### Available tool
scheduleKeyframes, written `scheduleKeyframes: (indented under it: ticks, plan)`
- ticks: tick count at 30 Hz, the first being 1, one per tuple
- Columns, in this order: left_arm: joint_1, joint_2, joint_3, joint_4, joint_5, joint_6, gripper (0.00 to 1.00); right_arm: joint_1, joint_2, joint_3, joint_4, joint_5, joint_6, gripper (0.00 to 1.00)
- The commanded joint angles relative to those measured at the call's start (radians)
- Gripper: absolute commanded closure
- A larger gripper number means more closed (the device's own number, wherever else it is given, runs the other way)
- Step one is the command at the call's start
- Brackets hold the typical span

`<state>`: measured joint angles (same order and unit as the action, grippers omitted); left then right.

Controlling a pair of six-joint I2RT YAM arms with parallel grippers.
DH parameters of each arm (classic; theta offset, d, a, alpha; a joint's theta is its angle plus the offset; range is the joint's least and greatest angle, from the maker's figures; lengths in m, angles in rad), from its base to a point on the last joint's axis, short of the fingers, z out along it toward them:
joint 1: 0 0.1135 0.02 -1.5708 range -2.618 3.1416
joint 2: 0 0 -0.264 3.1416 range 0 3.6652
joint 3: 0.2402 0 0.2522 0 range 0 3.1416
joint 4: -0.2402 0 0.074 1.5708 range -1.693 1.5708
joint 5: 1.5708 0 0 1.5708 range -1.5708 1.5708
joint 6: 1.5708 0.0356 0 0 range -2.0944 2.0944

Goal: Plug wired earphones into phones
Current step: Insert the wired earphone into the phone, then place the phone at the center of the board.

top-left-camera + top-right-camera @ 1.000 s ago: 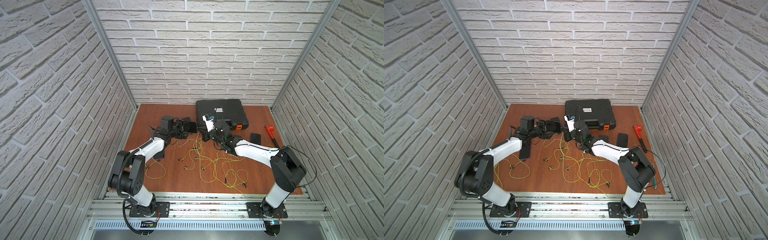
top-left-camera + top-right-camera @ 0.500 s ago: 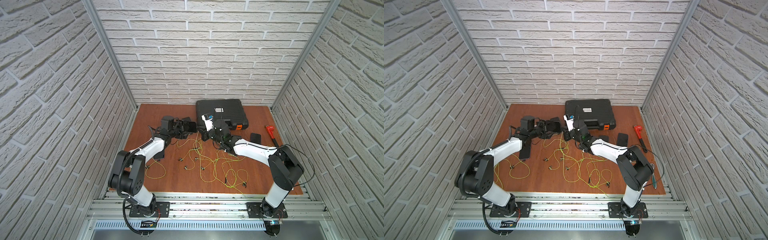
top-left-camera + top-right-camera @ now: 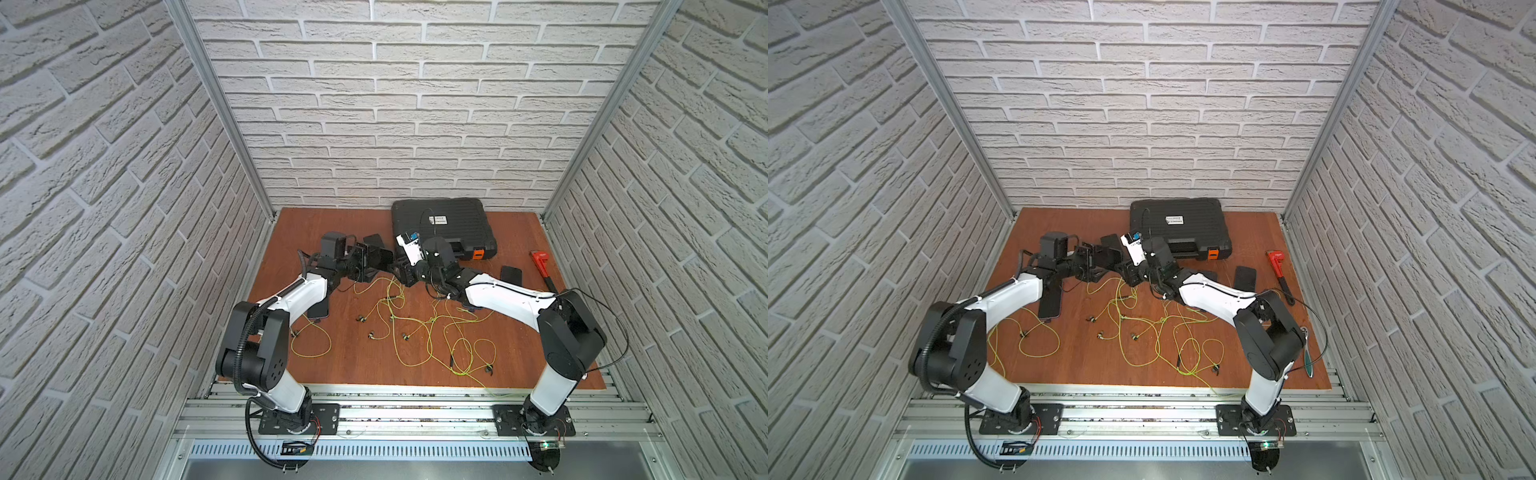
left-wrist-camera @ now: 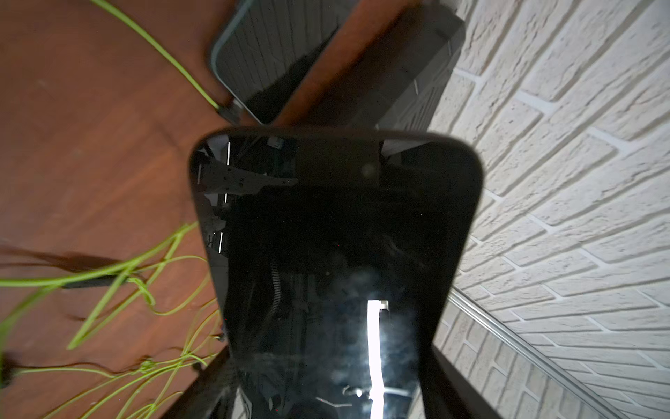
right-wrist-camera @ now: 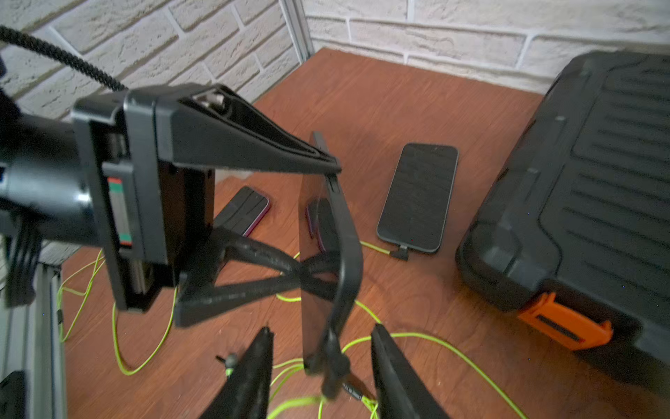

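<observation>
since right claw (image 5: 321,328) has been opened off the plug (image 5: 330,373), it's prob. seated in the phone (image 4: 337,254) clamped by left claw (image 5: 328,217).

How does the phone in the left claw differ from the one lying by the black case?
The held phone is airborne, clamped on edge by the left gripper; the lying phone rests flat on the table, screen up. The held phone's free end sits between the open fingers of the right gripper; no gripper touches the lying phone. Both are black, dark-screened, each seemingly with a yellow-green cable plugged in.
</observation>
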<state>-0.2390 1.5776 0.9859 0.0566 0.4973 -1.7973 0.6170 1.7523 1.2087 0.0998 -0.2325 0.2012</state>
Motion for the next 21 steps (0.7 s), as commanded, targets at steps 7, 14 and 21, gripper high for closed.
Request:
scheduleKeyframes:
  ticks: [7,14,21]
  plan:
    - [0.175,0.045,0.324,-0.571,-0.026,0.713,1.00,-0.029,-0.218,-0.064,-0.237,-0.003,-0.077,0.40]
    - [0.185,0.329,0.674,-0.960,-0.217,1.112,1.00,-0.054,-0.278,-0.160,-0.249,0.049,-0.046,0.39]
    - [0.169,0.584,0.969,-1.204,-0.352,1.324,1.00,-0.056,-0.316,-0.190,-0.280,0.092,-0.044,0.39]
